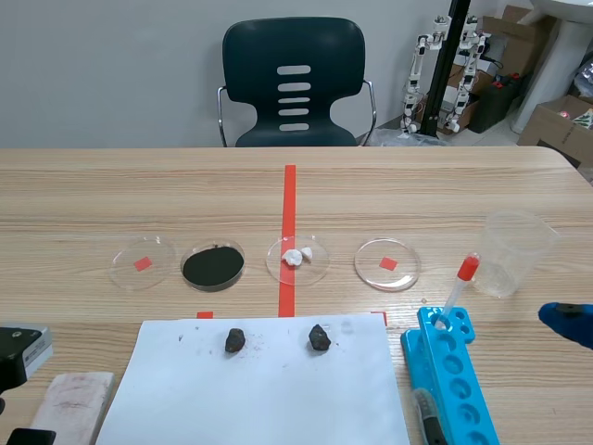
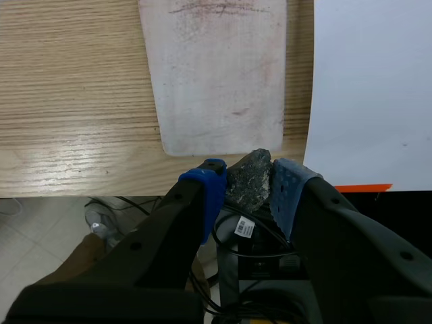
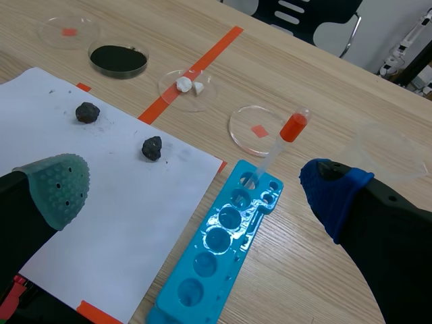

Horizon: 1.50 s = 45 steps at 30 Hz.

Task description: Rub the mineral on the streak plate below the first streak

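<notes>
Only in left wrist view: mineral (image 2: 250, 181) within left gripper (image 2: 247, 190).

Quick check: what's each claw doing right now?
Left claw: shut on the mineral, with the streak plate just ahead.
Right claw: open, holding nothing.

mineral (image 2: 248, 187): dark grey, pale speckles. streak plate (image 2: 219, 88): off-white, faint reddish-brown streak (image 2: 216, 8), pinkish smudges. bench (image 1: 417, 185): light wood grain, orange-red tape (image 1: 288, 213). paper (image 1: 278, 399): white, dark specks. dish (image 1: 213, 266): black fill. lumps (image 1: 296, 256): white. rack (image 1: 459, 380): bright blue. dropper (image 1: 460, 289): red cap. left end effector (image 2: 248, 177): blue pads (image 2: 210, 189). right end effector (image 3: 196, 185): one grey-green dotted pad (image 3: 57, 183), one blue.
</notes>
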{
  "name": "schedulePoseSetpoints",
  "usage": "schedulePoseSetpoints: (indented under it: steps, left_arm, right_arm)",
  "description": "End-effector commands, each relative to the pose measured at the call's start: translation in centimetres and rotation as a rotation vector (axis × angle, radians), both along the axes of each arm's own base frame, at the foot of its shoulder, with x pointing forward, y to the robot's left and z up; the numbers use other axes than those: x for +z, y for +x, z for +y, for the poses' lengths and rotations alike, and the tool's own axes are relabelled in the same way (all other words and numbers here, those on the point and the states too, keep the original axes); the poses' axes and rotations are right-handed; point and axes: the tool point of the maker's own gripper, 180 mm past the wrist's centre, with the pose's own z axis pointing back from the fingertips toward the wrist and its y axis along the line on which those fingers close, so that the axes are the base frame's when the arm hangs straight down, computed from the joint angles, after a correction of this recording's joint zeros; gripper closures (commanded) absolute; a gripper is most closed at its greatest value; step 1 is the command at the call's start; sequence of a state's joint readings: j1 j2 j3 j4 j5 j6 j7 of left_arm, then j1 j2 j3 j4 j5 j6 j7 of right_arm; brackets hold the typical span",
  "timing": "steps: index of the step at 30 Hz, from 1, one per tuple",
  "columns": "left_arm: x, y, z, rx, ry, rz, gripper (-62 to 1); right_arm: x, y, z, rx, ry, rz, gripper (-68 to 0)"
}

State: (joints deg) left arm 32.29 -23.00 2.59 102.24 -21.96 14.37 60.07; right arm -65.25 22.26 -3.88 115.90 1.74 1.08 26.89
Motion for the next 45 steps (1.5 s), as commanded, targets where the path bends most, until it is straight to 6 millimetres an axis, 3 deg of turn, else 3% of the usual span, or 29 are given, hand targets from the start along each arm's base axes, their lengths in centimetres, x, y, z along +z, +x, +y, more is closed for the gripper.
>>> schedulePoseSetpoints:
  steps: [1, 8, 28, 40, 45]
  left_arm:
    - [0.4, 0.7, -0.1, 0.001, -0.004, -0.020, -8.5]
    - [0.6, 1.6, 0.1, 0.012, 0.003, 0.007, -8.5]
    - [-1.5, 1.9, 1.4, 0.090, -0.012, 0.087, -8.5]
    - [-1.5, 2.4, -2.1, 0.070, -0.215, 0.065, -8.5]
    - [-1.6, 2.4, -1.3, 0.060, -0.165, 0.063, -8.5]
  right_arm:
    - [1.2, 0.6, 0.3, 0.005, 0.016, -0.044, -67.9]
    - [1.2, 0.6, 0.3, 0.005, 0.015, -0.043, -67.9]
    - [1.2, 0.6, 0.3, 0.005, 0.016, -0.044, -67.9]
    - [1.2, 0.6, 0.3, 0.005, 0.015, -0.043, -67.9]
    - [1.2, 0.6, 0.3, 0.005, 0.015, -0.043, -67.9]
